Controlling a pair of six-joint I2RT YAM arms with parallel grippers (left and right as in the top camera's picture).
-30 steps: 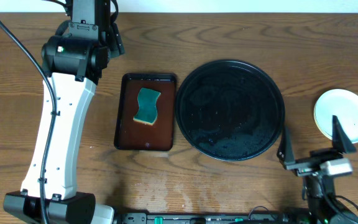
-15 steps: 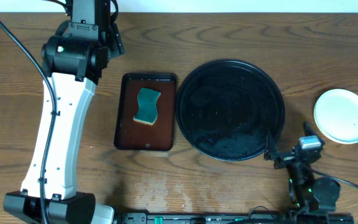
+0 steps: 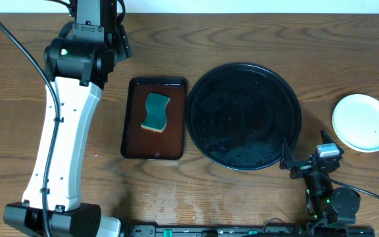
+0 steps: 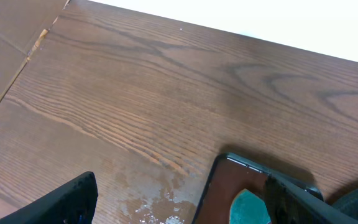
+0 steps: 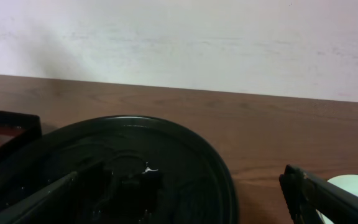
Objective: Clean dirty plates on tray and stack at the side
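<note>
- Two grippers are being held spread and empty. The left gripper is being shown with fingers wide apart over the table, near the far corner of the brown tray. The right gripper is being shown equally wide, low at the near right edge of the tray.
- Nothing is being carried on the tray. Only a wet sheen is being seen on its black surface, which is being read as a sign that the washing is finished.
- The plates are being seen as one pale round pile on the table, right of the tray and apart from its rim. That is the side spot the task asks for. How many are lying in it cannot be told from above, and no red smear is being shown on the top one.
- The sponge is being held by the brown tray, just left of the black one, likely so that its drips are being caught there and not on the wood.
- The right arm is being held folded low at the front edge. The left arm is being held stretched toward the far edge, probably to give the work area room.
</note>
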